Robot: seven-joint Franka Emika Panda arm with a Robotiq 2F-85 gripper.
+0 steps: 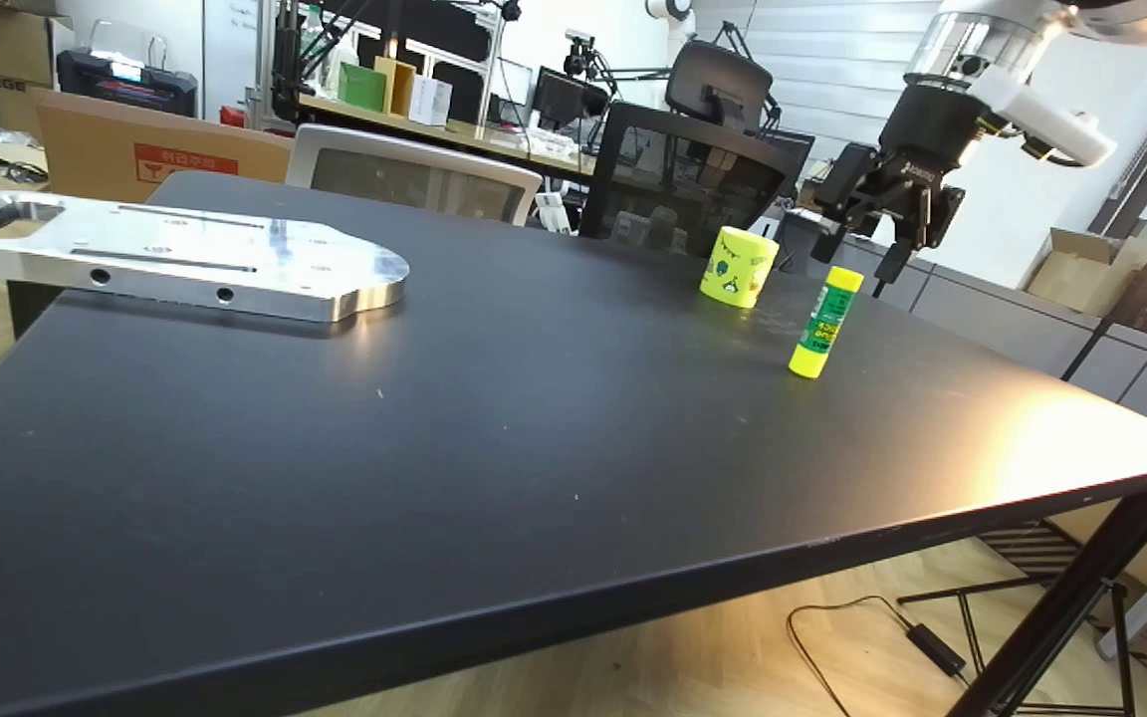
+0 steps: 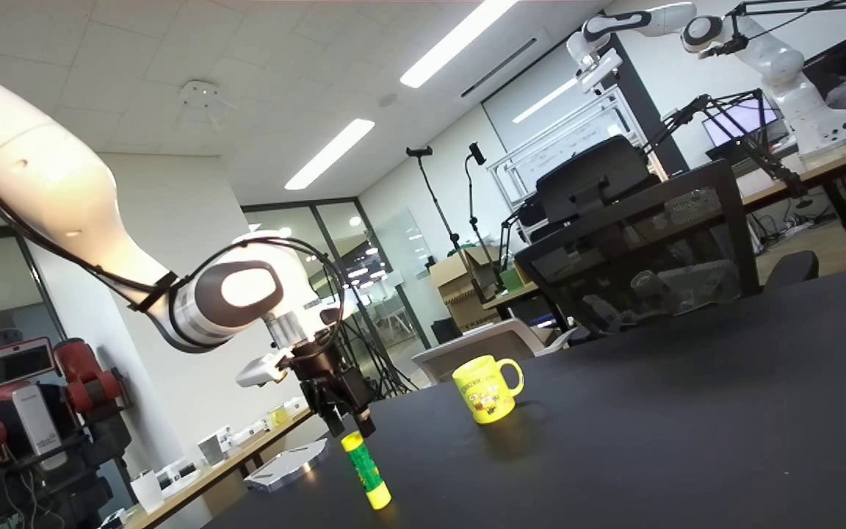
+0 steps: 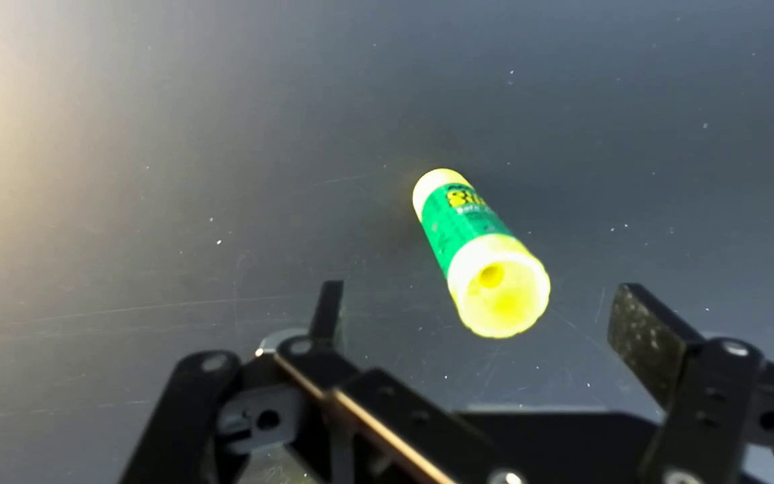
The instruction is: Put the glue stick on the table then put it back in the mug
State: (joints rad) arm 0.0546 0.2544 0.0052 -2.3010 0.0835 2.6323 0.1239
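Our black bench (image 1: 494,468) carries the upright glue stick (image 1: 825,324), with the mug (image 1: 739,267) toward its ten o'clock in an exterior view. Our tool (image 1: 859,257) hangs just above, spread, holding nothing; for the likely pickup, we should centre it, lower straight, then pinch gently.

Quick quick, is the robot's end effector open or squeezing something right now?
End effector: open, holding nothing; the glue stick stands on the table.
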